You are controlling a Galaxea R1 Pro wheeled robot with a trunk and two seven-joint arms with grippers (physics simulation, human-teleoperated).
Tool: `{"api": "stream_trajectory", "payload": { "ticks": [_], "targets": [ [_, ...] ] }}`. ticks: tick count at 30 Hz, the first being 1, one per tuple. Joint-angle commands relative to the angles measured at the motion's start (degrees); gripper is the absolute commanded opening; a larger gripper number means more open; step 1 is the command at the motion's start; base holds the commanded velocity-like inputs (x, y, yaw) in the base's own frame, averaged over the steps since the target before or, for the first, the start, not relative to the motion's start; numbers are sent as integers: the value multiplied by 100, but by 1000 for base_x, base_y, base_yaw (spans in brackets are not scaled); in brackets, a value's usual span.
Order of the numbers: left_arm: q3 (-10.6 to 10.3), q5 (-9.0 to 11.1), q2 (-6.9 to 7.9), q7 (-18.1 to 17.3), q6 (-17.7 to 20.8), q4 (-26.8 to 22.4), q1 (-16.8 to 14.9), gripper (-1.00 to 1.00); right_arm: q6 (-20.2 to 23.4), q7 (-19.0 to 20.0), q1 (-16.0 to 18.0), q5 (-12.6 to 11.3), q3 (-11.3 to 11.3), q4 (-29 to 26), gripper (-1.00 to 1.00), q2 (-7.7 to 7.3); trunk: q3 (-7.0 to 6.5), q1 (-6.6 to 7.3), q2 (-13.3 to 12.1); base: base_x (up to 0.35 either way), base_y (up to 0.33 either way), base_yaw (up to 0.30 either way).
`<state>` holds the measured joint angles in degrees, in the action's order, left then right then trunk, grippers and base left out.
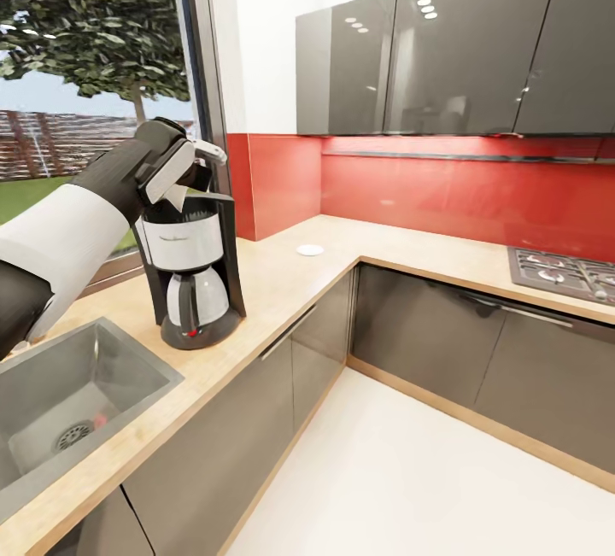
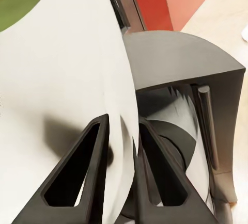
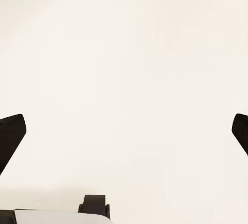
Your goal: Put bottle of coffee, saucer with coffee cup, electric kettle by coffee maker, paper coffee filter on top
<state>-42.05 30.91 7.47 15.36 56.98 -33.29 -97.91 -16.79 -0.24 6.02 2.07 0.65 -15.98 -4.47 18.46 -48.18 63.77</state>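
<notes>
The coffee maker [image 1: 193,276] stands on the kitchen countertop [image 1: 286,278] beside the window, black with a white housing and a pale carafe. My left gripper [image 1: 184,187] hangs just over its top, shut on the paper coffee filter [image 1: 176,196]. In the left wrist view the two fingers [image 2: 98,146] pinch the white filter sheet [image 2: 67,69] above the machine's open top [image 2: 181,61]. The saucer [image 1: 309,249] lies flat on the counter near the corner. My right gripper [image 3: 124,131] is open, its fingers spread wide over a pale surface.
A steel sink [image 1: 64,394] is inset in the counter to the left of the machine. A gas hob [image 1: 564,272] sits at the far right. Glossy grey wall cabinets [image 1: 444,52] hang above the red backsplash, and pale floor lies below.
</notes>
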Motion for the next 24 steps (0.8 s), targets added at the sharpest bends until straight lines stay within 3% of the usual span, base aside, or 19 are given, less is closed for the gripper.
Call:
{"api": "stream_trajectory", "payload": {
  "ticks": [1,11,24],
  "targets": [
    [-48,47,9,55,15,-10,-9,-100,-17,-3,5,21,5,6,100,-1,8,-1,6,0,0,0],
    [-48,47,18,55,15,-10,-9,-100,-17,-3,5,21,5,6,100,-1,8,-1,6,0,0,0],
    [-44,47,18,55,15,-10,-8,-100,-17,-3,5,21,5,7,100,-1,133,-155,287,0,0,0]
  ]
}}
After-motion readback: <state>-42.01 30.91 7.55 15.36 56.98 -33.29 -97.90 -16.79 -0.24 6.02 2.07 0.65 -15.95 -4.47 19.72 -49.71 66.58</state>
